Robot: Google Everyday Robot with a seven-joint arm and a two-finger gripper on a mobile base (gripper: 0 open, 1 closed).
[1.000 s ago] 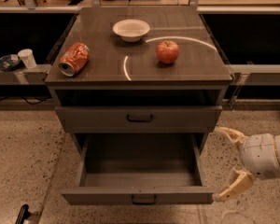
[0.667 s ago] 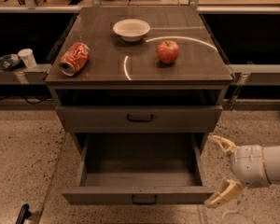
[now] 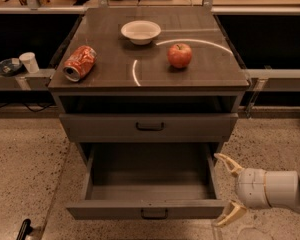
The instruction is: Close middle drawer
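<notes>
The middle drawer (image 3: 115, 210) stands pulled far out of the grey-brown cabinet, its deep box empty, with a small dark loop handle (image 3: 154, 214) at the centre of its low front. My gripper (image 3: 225, 190) is at the drawer's right front corner, just outside its side wall. The gripper is open and empty, with one pale finger up near the drawer's side and the other down by the front edge. The top drawer (image 3: 190, 127) above is shut. The lowest drawer is hidden under the open one.
On the cabinet top (image 3: 210, 74) lie a crushed red can (image 3: 80, 62), a white bowl (image 3: 140, 32) and a red apple (image 3: 180, 55). A white cup (image 3: 28, 62) and a dark dish (image 3: 7, 66) sit on a ledge to the left. Speckled floor surrounds the cabinet.
My gripper has moved down, right beside the open drawer's right front corner. The drawer has not moved.
</notes>
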